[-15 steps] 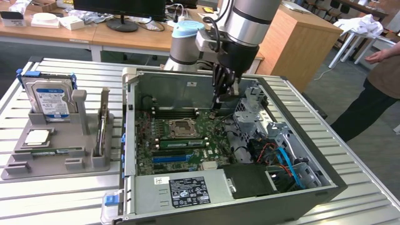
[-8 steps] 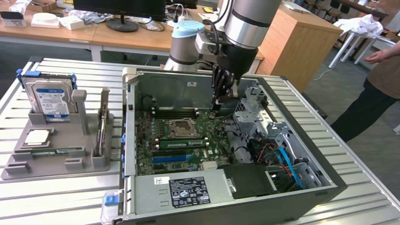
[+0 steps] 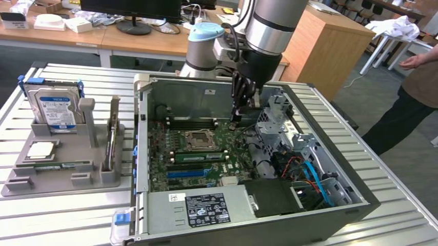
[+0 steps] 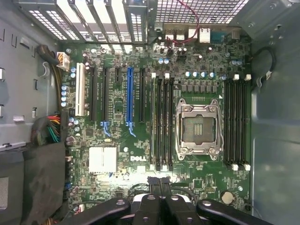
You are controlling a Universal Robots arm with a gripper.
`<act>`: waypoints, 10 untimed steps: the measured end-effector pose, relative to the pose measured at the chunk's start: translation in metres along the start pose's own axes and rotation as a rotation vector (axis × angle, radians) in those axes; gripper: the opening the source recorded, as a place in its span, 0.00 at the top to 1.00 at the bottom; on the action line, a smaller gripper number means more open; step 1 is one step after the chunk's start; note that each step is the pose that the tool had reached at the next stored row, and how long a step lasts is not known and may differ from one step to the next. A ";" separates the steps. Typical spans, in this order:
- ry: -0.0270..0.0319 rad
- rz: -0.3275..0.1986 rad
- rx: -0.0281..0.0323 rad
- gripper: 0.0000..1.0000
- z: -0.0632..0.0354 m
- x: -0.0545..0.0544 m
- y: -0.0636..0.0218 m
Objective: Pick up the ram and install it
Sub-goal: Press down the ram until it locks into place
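Slatted table (image 3: 68,215), open case (image 3: 205,97), motherboard (image 4: 93,136) marked DELL (white print), hand (image 4: 160,182) closed

Wooden desks (image 3: 147,43) (one bears a monitor (image 3: 130,7)) stand on grey floor (image 3: 34,59).

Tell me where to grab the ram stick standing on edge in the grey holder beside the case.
Take the ram by its top long edge, near mid-length, coming straight down, jaws closing across its flat faces. It stands on edge in a slot of the grey holder, so probably only that upper part is free; the holder flanks its base.
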State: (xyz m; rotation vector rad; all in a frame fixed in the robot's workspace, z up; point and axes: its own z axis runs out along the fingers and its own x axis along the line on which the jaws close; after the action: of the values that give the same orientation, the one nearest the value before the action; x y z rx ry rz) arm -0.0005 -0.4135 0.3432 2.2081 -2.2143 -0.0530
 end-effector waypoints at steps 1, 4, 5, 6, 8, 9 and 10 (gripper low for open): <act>0.0001 0.000 0.0000 0.90 0.0004 0.000 0.0000; 0.0000 0.000 0.0000 0.90 0.0025 0.000 -0.0001; 0.0001 0.000 0.0000 0.90 0.0038 0.000 -0.0001; 0.0000 0.000 0.0000 0.90 0.0050 0.000 -0.0002; -0.0001 0.000 0.0000 0.90 0.0072 0.000 -0.0003; -0.0001 0.000 0.0000 0.90 0.0083 0.000 -0.0003; -0.0001 0.000 0.0001 0.90 0.0092 0.000 -0.0003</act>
State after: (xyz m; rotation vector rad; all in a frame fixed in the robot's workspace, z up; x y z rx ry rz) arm -0.0005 -0.4135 0.3339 2.2082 -2.2144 -0.0531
